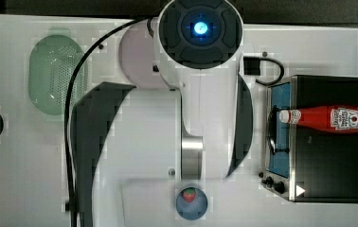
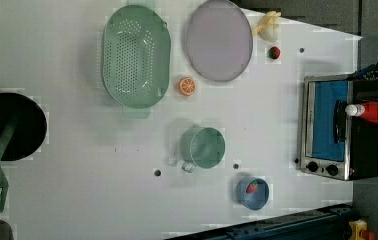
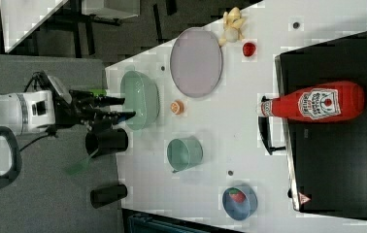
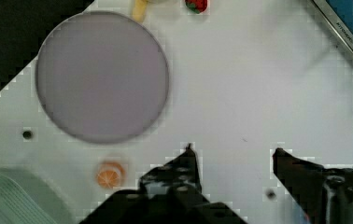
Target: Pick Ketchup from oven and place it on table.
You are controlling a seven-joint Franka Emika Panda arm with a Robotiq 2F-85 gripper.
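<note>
A: Nothing done yet. The gripper hangs wide open and empty, high over bare table, plate just off to one side of it.

B: And the ketchup?

A: Lying flat on the oven roof, cap towards the arm, well apart from the fingers. Reach, grasp, carry and set-down all remain.

B: Landing room?

A: Plenty of white tabletop beneath the gripper, I'd say.

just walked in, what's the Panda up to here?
Nothing is grasped yet. The Ketchup lies on its side on top of the oven, cap toward the door handle. The end effector is open and empty, hanging over bare table near the purple plate, well clear of the oven. The pick has not started.
</note>
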